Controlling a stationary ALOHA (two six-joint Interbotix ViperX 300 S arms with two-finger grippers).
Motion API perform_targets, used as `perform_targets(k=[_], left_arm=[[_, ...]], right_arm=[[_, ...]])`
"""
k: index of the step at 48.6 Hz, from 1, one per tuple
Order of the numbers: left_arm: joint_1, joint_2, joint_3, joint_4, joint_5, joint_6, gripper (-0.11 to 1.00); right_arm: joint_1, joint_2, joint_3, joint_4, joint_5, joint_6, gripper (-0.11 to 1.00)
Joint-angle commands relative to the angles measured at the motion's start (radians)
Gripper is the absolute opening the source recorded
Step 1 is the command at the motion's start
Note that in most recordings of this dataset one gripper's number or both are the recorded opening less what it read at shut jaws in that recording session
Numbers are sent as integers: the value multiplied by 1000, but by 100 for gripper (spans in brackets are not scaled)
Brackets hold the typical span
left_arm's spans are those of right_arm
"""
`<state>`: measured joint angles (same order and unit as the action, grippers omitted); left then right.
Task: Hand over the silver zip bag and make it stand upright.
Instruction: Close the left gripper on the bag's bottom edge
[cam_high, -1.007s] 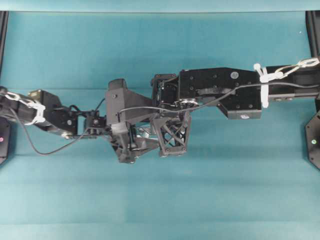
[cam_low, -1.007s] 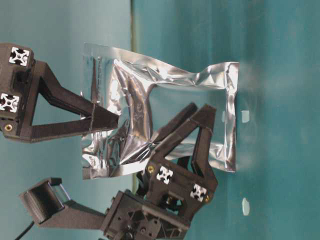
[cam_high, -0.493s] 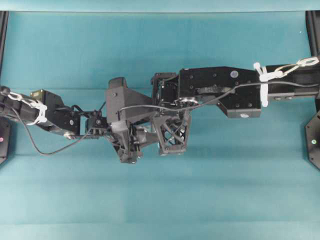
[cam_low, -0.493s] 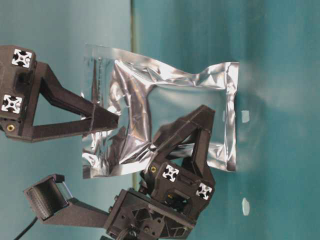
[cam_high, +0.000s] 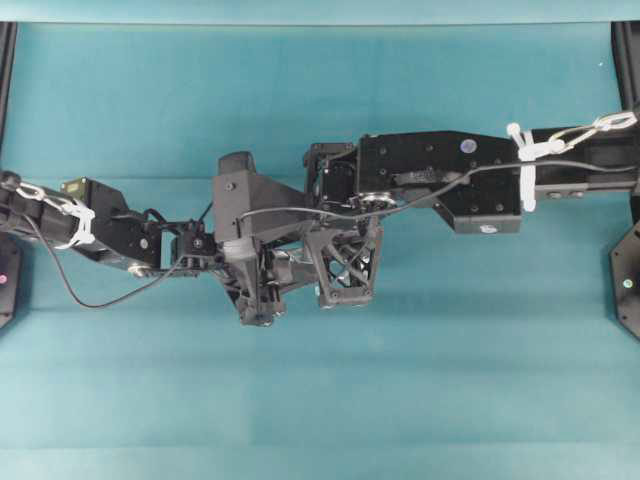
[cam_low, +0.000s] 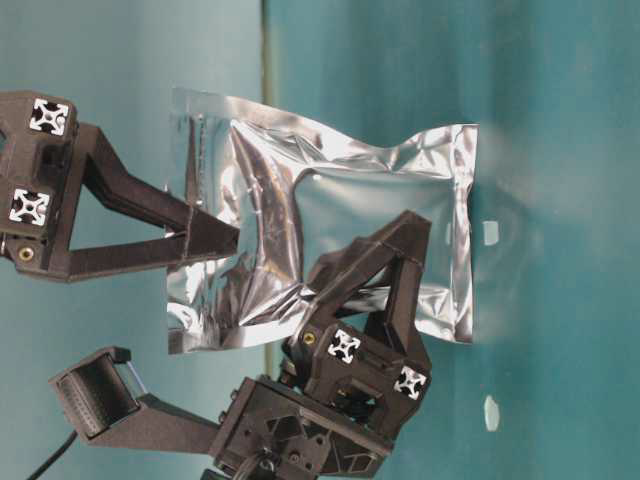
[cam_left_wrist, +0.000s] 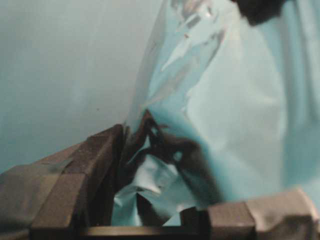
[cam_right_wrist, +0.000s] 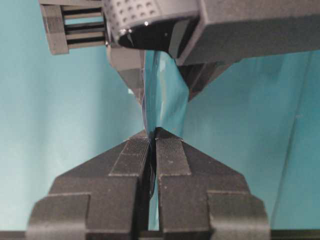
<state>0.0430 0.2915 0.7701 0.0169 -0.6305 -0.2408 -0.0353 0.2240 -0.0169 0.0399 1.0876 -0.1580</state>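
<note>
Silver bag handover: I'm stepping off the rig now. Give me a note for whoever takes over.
Right pincer: shut on one flat edge of the silver bag.
Left pincer: closed, with a finger on each side of the bag's crinkled body.
Bag: between the two arms at mid-table. Whether it touches the table is unclear.
Done: bag picked up, both pincers at it.
Left: release the right pincer, stand the bag upright.
</note>
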Motion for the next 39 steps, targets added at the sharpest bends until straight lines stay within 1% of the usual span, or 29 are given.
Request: perform_targets(k=[1, 5, 8, 10, 14, 18, 20, 22, 24, 28, 34, 39], left_arm=[[2, -5, -2, 2, 8, 12, 34], [2, -5, -3, 2, 17, 26, 34], [2, -5, -5, 2, 21, 31, 34], [2, -5, -3, 2, 23, 31, 34], [2, -5, -3, 2, 25, 31, 34], [2, -5, -2, 2, 23, 32, 31], [2, -5, -2, 2, 23, 32, 30], [2, -6, -2, 2, 23, 32, 30], [2, -5, 0, 2, 25, 32, 30], [0, -6, 0, 2, 23, 32, 30], [2, -5, 0, 2, 23, 34, 30], [2, -5, 2, 3, 25, 35, 30]], right_arm=[[8, -9, -3, 9, 6, 2, 2], [8, -11, -5, 12, 12, 5, 5], [8, -11, -3, 12, 20, 14, 15], [8, -11, -3, 12, 26, 23, 24], [6, -11, -3, 6, 34, 41, 50], [9, -17, 9, 2, 29, 38, 73], [12, -20, 15, -3, 26, 37, 83], [12, -21, 21, -6, 23, 40, 89], [12, -25, 26, -9, 23, 41, 92], [12, -28, 35, -9, 21, 43, 91], [12, -31, 37, -12, 21, 44, 91], [12, -31, 37, -23, 18, 48, 91]])
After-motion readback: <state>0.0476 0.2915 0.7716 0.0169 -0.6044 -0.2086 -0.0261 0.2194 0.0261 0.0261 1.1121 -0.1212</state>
